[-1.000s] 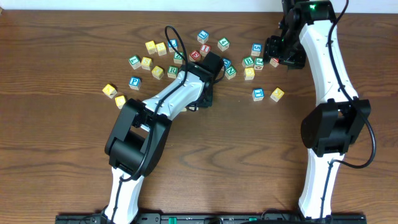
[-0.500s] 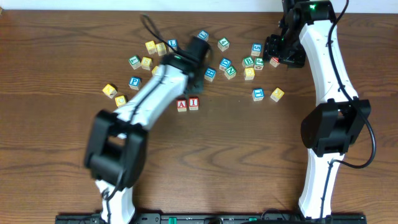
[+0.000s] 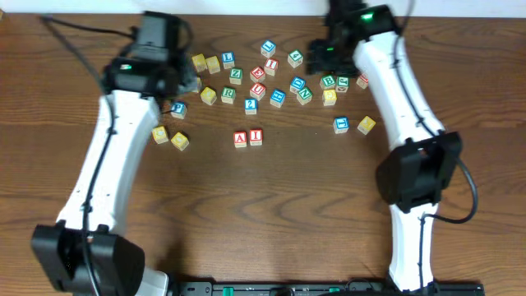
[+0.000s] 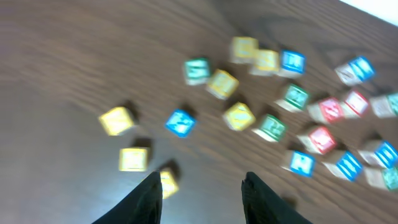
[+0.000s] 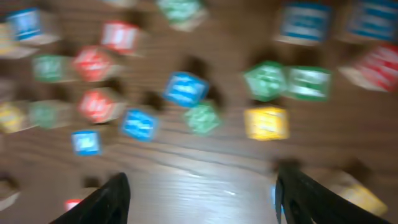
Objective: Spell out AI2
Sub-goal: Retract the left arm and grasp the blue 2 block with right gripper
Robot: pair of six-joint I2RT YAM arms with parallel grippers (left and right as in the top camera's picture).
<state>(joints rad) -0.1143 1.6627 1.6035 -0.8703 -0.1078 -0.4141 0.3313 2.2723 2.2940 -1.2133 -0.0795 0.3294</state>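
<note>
Judging from the overhead view, two of the three characters are set. The A block and the I block are placed side by side, touching, at the centre of the frame. A 2 is wanted to the right of the I. A blue block just above the pair appears to be marked so, though that is not certain. Both claws are at least partly open and empty, the left gripper at upper left and the right gripper at upper right. The table is dark grained wood, and a pale wall is seen along the top edge.
</note>
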